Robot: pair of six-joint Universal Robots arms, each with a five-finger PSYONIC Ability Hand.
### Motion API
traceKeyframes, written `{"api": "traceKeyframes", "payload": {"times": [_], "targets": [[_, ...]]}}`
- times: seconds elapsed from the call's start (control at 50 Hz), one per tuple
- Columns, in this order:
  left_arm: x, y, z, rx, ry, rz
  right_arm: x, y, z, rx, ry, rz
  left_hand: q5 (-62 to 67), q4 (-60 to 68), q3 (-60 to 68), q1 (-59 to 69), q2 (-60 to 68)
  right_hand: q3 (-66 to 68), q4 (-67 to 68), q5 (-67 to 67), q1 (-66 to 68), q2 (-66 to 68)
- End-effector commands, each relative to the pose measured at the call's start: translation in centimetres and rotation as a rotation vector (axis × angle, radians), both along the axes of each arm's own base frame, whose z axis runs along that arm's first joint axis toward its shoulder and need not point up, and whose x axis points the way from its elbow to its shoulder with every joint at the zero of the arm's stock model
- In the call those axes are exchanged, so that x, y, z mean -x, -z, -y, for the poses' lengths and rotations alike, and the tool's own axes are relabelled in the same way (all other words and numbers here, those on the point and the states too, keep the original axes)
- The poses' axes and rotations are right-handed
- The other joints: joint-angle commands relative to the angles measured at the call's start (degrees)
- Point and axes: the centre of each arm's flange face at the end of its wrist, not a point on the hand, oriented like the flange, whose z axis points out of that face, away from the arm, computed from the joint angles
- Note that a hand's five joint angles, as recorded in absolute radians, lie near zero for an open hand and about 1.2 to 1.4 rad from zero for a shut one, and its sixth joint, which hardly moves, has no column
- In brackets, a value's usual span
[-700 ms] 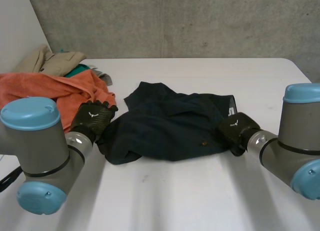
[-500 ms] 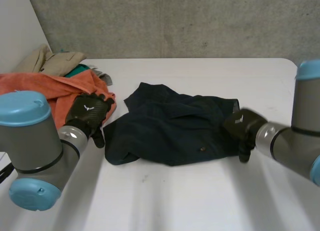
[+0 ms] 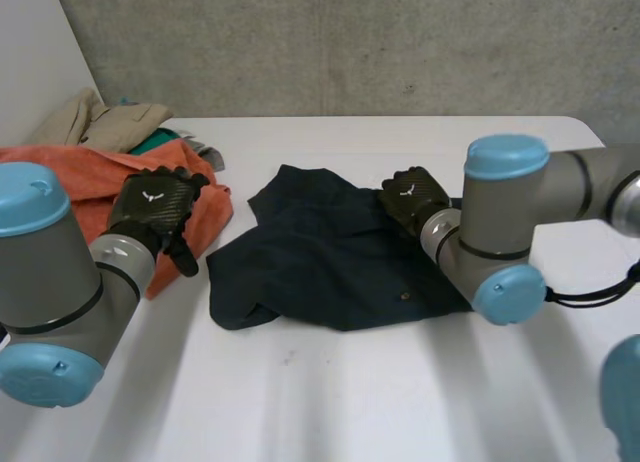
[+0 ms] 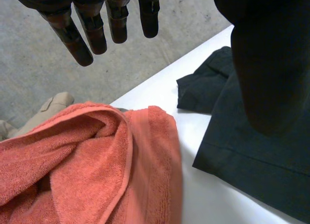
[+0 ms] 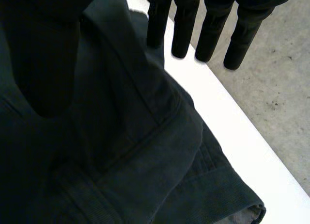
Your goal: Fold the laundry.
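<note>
A dark navy garment (image 3: 330, 252) lies crumpled in the middle of the white table (image 3: 400, 402). My left hand (image 3: 155, 207) hovers open over the edge of an orange towel (image 3: 90, 177), left of the garment and apart from it. In the left wrist view its fingers (image 4: 92, 32) are straight, with the towel (image 4: 87, 156) under them and the garment (image 4: 252, 151) beside it. My right hand (image 3: 410, 197) hangs open above the garment's far right part. Its straight fingers (image 5: 213, 27) point past the garment's folds (image 5: 145, 151) and hold nothing.
The orange towel is heaped at the table's left side. Behind it lie a beige garment (image 3: 105, 122) and a teal piece (image 3: 160, 140). The table's far edge (image 5: 252, 151) runs close by the right hand's fingertips, with concrete floor beyond.
My left hand drew back from the garment's left edge to above the orange towel. The right arm swung in from the garment's right edge to above its far right part.
</note>
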Motion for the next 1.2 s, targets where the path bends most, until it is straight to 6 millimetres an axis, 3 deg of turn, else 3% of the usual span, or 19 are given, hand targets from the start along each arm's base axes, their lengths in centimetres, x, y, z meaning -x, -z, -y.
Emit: {"api": "traceKeyframes", "payload": {"times": [0.02, 0.1, 0.2, 0.34, 0.38, 0.5, 0.56, 0.58, 0.62, 0.74, 0.82, 0.86, 0.88, 0.92, 0.94, 1.02, 1.08, 1.2], "targets": [[0.3, -0.4, 0.7, 0.017, 0.012, -0.033, 0.0, 0.5, 1.2, 0.069, 0.042, 0.000, -2.8, -1.4, -1.7, -1.2, -1.5, 51.8, 51.8, 51.3, 51.6, 52.4], [0.8, 0.1, 1.8, 0.022, 0.032, -0.050, 0.6, -1.9, -0.2, 0.038, 0.046, 0.040, -2.8, -1.4, -1.7, -1.2, -1.5, 51.8, 51.9, 51.3, 51.6, 52.4], [1.9, 1.8, 3.5, -0.006, 0.070, -0.041, 1.2, -8.4, -3.8, 0.076, -0.025, 0.139, -2.8, -1.4, -1.7, -1.2, -1.5, 51.8, 51.9, 51.3, 51.6, 52.4], [3.2, 3.9, 4.9, -0.051, 0.104, 0.036, 3.3, -12.5, -8.3, 0.082, -0.086, 0.150, -2.8, -1.4, -1.7, -1.2, -1.5, 51.8, 51.9, 51.3, 51.6, 52.4], [3.7, 4.3, 4.7, -0.077, 0.119, 0.046, 4.3, -13.1, -9.7, 0.075, -0.081, 0.145, 0.1, 1.4, 1.1, 1.7, 1.3, 51.8, 51.9, 51.3, 51.6, 52.4], [4.9, 5.7, 2.7, -0.187, 0.188, 0.064, 5.8, -13.1, -10.1, 0.066, -0.050, 0.141, 11.4, 12.7, 12.4, 13.0, 12.7, 51.8, 51.9, 51.3, 51.6, 52.4], [5.5, 6.3, 1.5, -0.232, 0.231, 0.080, 6.5, -12.3, -10.1, 0.041, -0.034, 0.126, 29.2, 30.5, 30.2, 30.8, 30.4, 51.8, 51.9, 51.3, 51.6, 52.4], [5.8, 6.5, 1.1, -0.238, 0.240, 0.085, 6.5, -12.1, -10.1, 0.036, -0.032, 0.123, 48.9, 50.2, 49.9, 50.5, 50.2, 51.8, 51.9, 51.3, 51.6, 52.4], [5.9, 6.3, 1.2, -0.227, 0.239, 0.089, 6.7, -11.4, -10.1, 0.013, -0.034, 0.111, 67.2, 68.5, 68.2, 68.8, 68.4, 51.8, 51.9, 51.3, 51.6, 52.4], [6.3, 4.2, 2.9, -0.109, 0.175, 0.098, 6.9, -9.1, -7.9, -0.010, -0.024, 0.050, 67.2, 68.6, 68.3, 68.8, 68.5, 51.8, 51.9, 51.3, 51.6, 52.4], [7.4, 0.2, 5.5, 0.103, 0.132, 0.066, 6.2, -9.8, -3.5, 0.104, 0.011, 0.076, 67.2, 68.6, 68.3, 68.8, 68.5, 51.8, 51.9, 51.3, 51.6, 52.4], [8.2, -4.3, 7.3, 0.297, 0.112, 0.013, 5.6, -12.5, -0.6, 0.267, 0.048, 0.137, 67.2, 68.6, 68.3, 68.8, 68.5, 51.8, 51.9, 51.3, 51.6, 52.4], [8.4, -8.4, 8.1, 0.450, 0.088, -0.040, 5.3, -14.9, 1.2, 0.406, 0.069, 0.198, 67.2, 68.6, 68.3, 68.8, 68.5, 51.8, 51.9, 51.3, 51.6, 52.4], [8.4, -12.4, 8.3, 0.596, 0.074, -0.101, 5.0, -17.6, 2.7, 0.565, 0.089, 0.271, 67.2, 68.6, 68.3, 68.8, 68.5, 51.8, 51.9, 51.3, 51.6, 52.4], [8.2, -15.9, 8.0, 0.732, 0.070, -0.169, 4.9, -20.3, 3.7, 0.725, 0.105, 0.353, 67.2, 68.6, 68.3, 68.8, 68.5, 51.8, 51.9, 51.3, 51.6, 52.4], [7.2, -22.3, 6.5, 0.997, 0.055, -0.303, 5.1, -26.0, 3.4, 1.023, 0.099, 0.534, 67.2, 68.6, 68.3, 68.8, 68.5, 51.8, 51.9, 51.3, 51.6, 52.4], [7.4, -22.2, 5.6, 0.986, 0.081, -0.295, 4.8, -26.6, 2.5, 1.029, 0.064, 0.568, 67.2, 68.6, 68.3, 68.8, 68.5, 51.8, 51.9, 51.3, 51.6, 52.4], [7.2, -16.6, 4.7, 0.795, 0.163, -0.204, 4.3, -22.2, 1.5, 0.781, -0.013, 0.527, 67.2, 68.6, 68.3, 68.8, 68.5, 51.8, 51.9, 51.3, 51.6, 52.4]]}}
